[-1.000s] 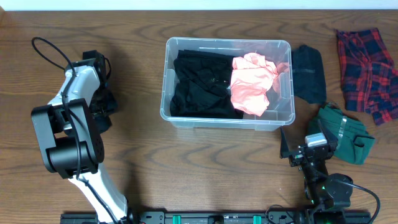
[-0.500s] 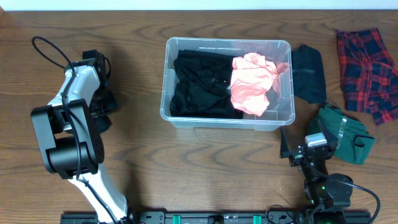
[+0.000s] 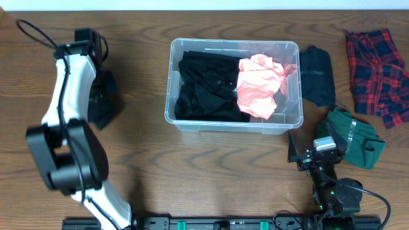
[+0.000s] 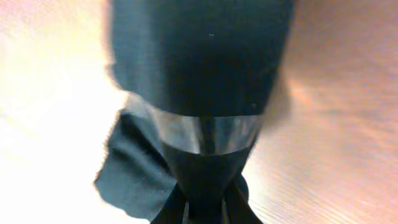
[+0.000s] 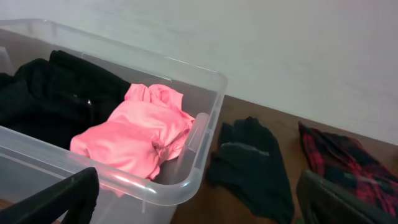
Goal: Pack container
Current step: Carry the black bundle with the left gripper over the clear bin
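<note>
Dark cloth [image 3: 103, 108] hangs at the upper left of the overhead frame, under the white left arm. In the left wrist view the left gripper [image 4: 205, 208] shows its jaws pressed together at the bottom centre, pinching that cloth. The picture is blurred, so how much fabric is caught cannot be told.

To the right, at the centre of the wooden counter [image 3: 147, 160], stands the container [image 3: 171, 83]. Its long axis runs left to right across the frame, and its short left wall faces the loaded jaws, well apart from them. Black clothing [image 3: 201, 89] fills its left part and a pink garment [image 3: 259, 86] its right part.

I judge the coming move to be a carry rightward over that left wall. The left arm is the one placed for it.

Further right, a black garment [image 3: 317, 76] lies just beside the container's right wall. A green garment [image 3: 358, 137] sits below it and a red plaid shirt [image 3: 377, 70] lies at the upper right edge. The right gripper [image 3: 313, 150] rests at the lower right with its jaws spread wide and nothing between them. It faces the container's right end and is the nearer arm to those loose clothes.
</note>
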